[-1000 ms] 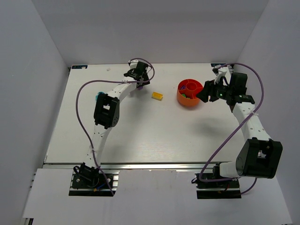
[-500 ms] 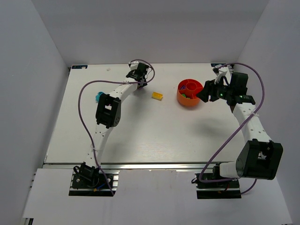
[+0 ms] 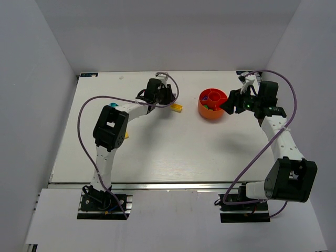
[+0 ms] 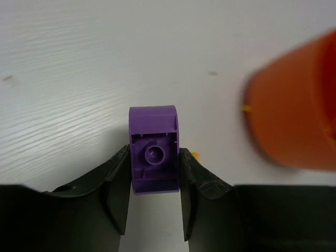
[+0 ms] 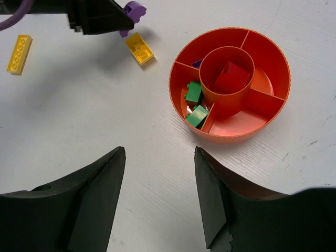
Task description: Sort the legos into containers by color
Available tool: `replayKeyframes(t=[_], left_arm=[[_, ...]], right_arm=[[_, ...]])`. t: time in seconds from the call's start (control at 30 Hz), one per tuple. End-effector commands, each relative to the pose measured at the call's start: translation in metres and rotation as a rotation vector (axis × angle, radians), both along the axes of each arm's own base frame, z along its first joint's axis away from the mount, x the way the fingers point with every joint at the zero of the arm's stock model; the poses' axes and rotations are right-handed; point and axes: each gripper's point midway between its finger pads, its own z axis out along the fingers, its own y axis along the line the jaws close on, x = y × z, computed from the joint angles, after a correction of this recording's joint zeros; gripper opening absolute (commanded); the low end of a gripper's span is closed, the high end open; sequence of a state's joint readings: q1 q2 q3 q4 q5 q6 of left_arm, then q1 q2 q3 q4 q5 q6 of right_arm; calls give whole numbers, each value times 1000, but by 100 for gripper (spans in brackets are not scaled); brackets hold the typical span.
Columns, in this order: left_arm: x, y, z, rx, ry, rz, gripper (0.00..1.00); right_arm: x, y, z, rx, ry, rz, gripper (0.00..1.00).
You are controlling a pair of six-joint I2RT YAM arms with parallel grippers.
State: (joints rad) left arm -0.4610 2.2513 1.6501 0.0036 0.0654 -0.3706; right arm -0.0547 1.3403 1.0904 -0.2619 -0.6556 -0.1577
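Observation:
A purple lego (image 4: pixel 154 152) is clamped between the black fingers of my left gripper (image 4: pixel 154 160), underside toward the camera, over the white table. In the top view that gripper (image 3: pixel 167 97) is just left of a yellow lego (image 3: pixel 177 107). The orange bowl (image 5: pixel 273 55) holds two green legos (image 5: pixel 193 92), a red one (image 5: pixel 229 79) in its central cup and a purple piece (image 5: pixel 197 63). My right gripper (image 5: pixel 160 157) hangs open and empty near the bowl's side. A second yellow lego (image 5: pixel 19 53) lies further left, and a teal lego (image 3: pixel 113 105) is beside the left arm.
The bowl's orange wall (image 4: pixel 294 115) shows blurred at the right of the left wrist view. White walls close in the table on three sides. The left arm's purple cable (image 3: pixel 84 113) loops over the table's left half.
My left gripper has closed on the purple lego and swung right, from the table's far edge toward the yellow lego. The right arm has stayed still.

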Motion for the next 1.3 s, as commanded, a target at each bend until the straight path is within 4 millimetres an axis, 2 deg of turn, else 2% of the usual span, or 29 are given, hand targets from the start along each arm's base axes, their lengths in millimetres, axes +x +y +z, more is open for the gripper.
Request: replayKeyframes(t=[0.0,0.07,0.1,0.13,0.17,0.2,0.23,0.27,0.33,0.37,0.43,0.53,0.57,0.6,0.7,0.8,1.27], left_arm=[[-36,-63,139,-304,-464,-481,0],[-52,-78,146,-377,-522,-624,0],[-54,-84,161,-410,-568,-670,0],[-56,-90,148,-431,-544,-714,0],[-55,-93,147,-449,-544,-728,0],[-58,-102,160,-486,-573,-747,0],[-54,-104,160,-495,-578,-740,0],[-50,-106,148,-503,-566,-741,0],[-49,-115,165,-551,-606,-757,0],[-45,-118,151,-564,-586,-757,0],[-47,-126,166,-617,-621,-781,0],[-51,-137,162,-673,-644,-825,0],[-48,-138,174,-681,-680,-833,0],[-44,-140,166,-687,-664,-826,0],[-43,-146,169,-694,-690,-815,0],[-50,-157,169,-708,-697,-826,0],[-48,-177,148,-712,-672,-773,0]], right_arm=[[2,0,28,-3,-93,9,61],[2,0,27,-2,-91,12,61],[2,0,28,-2,-96,12,61],[2,0,28,-2,-96,12,61],[2,1,27,-2,-94,14,61],[2,1,27,-1,-93,13,61],[2,1,27,-1,-94,13,61],[1,0,27,-2,-95,13,61],[2,0,28,-3,-98,12,61],[2,0,27,-5,-96,10,61],[2,0,29,-6,-102,12,61],[2,0,27,-5,-97,12,61],[2,0,27,-5,-98,14,61],[2,0,26,-5,-95,15,61],[2,0,27,-5,-99,17,61],[1,1,27,-4,-99,20,61],[0,2,29,3,-103,30,61]])
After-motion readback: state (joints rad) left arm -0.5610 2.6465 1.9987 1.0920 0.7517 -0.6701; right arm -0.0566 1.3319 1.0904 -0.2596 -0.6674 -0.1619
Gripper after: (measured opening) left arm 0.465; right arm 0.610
